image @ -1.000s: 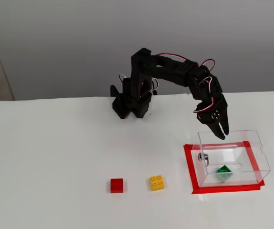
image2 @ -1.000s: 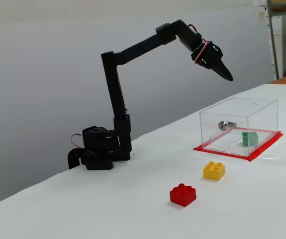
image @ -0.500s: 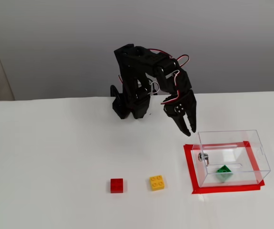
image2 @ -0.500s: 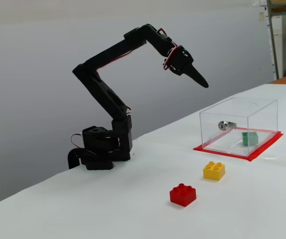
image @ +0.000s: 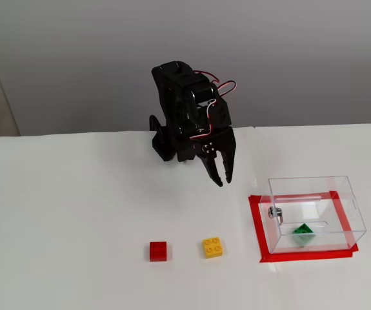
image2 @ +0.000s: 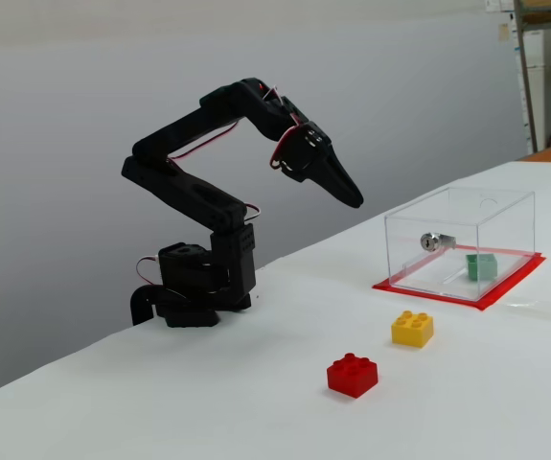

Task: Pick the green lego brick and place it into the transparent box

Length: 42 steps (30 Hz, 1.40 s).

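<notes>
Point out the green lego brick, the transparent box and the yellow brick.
green lego brick (image: 303, 233), a fixed view, top face.
transparent box (image2: 505, 228), a fixed view, right side wall.
yellow brick (image: 213, 247), a fixed view, studded top.

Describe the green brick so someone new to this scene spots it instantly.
Find the transparent box standing on a red tape outline, at the right of the table in both fixed views. The green lego brick lies on its floor, near the front wall. It is the only brick inside; the yellow brick and the red brick sit outside on the white table.
</notes>
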Available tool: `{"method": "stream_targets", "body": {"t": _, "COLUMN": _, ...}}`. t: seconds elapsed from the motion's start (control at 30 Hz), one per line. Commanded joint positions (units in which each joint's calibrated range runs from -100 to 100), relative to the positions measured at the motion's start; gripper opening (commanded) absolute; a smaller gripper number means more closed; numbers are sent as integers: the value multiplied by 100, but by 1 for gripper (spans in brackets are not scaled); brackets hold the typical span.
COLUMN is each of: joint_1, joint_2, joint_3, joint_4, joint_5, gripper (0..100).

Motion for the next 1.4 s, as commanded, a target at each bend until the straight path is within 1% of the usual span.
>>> {"method": "stream_targets", "body": {"t": 0.0, "joint_1": 441, "joint_2": -444, "joint_3": 366, "joint_4": -59, "joint_5": -15, "gripper": 7}}
{"method": "stream_targets", "body": {"t": 0.37, "joint_1": 2009, "joint_2": -2234, "joint_3": 1958, "joint_4": -59, "joint_5": -15, "gripper": 7}}
{"method": "stream_targets", "body": {"t": 0.7, "joint_1": 2793, "joint_2": -3388, "joint_3": 3034, "joint_4": -59, "joint_5": -15, "gripper": 7}}
{"method": "stream_targets", "body": {"t": 1.0, "joint_1": 2881, "joint_2": -4228, "joint_3": 4354, "joint_4": -138, "joint_5": -15, "gripper": 7}}
{"method": "stream_targets", "body": {"t": 1.23, "joint_1": 2926, "joint_2": -4203, "joint_3": 5376, "joint_4": -1339, "joint_5": -10, "gripper": 7}}
{"method": "stream_targets", "body": {"t": 1.37, "joint_1": 2867, "joint_2": -4203, "joint_3": 5647, "joint_4": -1600, "joint_5": -10, "gripper": 7}}
